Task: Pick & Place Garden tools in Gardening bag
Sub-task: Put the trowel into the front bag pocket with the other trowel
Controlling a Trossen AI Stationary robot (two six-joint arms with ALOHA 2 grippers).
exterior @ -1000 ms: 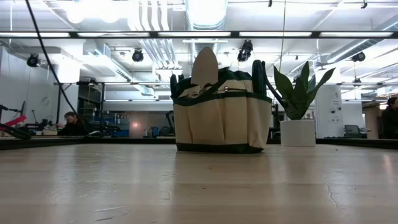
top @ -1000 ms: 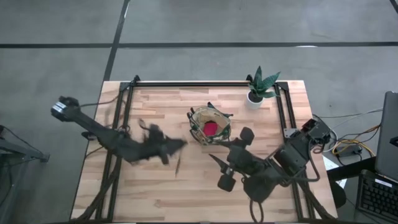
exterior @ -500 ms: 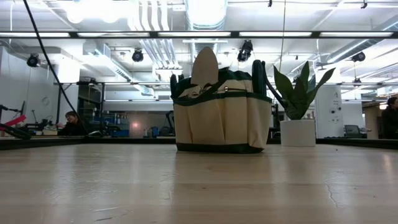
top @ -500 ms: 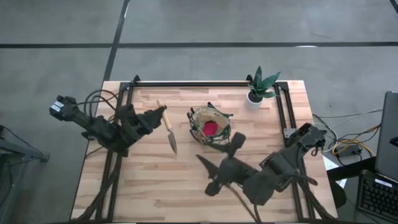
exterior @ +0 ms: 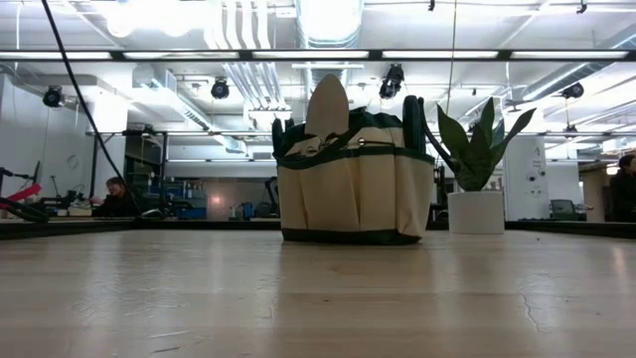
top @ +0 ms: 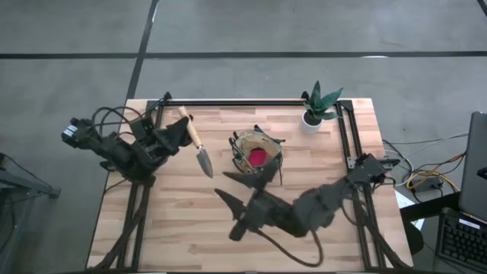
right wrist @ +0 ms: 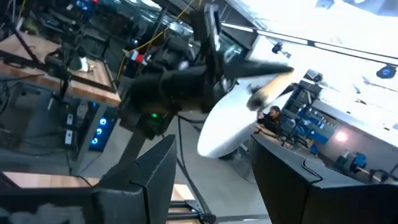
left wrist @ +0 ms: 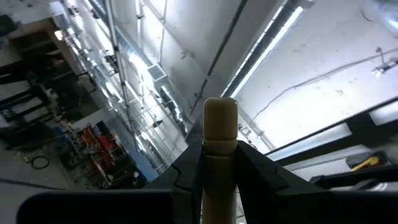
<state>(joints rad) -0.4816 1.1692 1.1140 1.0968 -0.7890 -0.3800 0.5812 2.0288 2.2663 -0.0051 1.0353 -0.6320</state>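
My left gripper (top: 183, 133) is over the table's far left part, shut on a trowel with a wooden handle and a metal blade (top: 205, 161). The trowel also shows in the right wrist view (right wrist: 227, 134). The tan gardening bag (top: 257, 152) with green trim stands on its base at the table's middle, with a red item (top: 259, 157) inside. In the low view a trowel blade (exterior: 328, 104) sticks up out of the bag (exterior: 353, 189). My right gripper (top: 230, 215) is open and empty, on the bag's near side. My left gripper pinches the trowel's wooden handle (left wrist: 221, 158) between its two fingers, a little below the handle's free end (left wrist: 221, 112), which sticks out past them. The fingers come from the table's left and lie across the handle. The trowel is lifted clear, its blade (right wrist: 227, 134) toward the near side.
A green plant in a white pot (top: 313, 114) stands at the far right, behind the bag. A black metal frame (top: 251, 103) runs along the table's far edge and both sides. Bare wood lies along the near edge (top: 175, 236).
My left gripper has gone from the table's middle toward the far left edge and upward, raising the held trowel higher and tipping it. My right gripper has moved toward the table's left edge, past the bag's near side.
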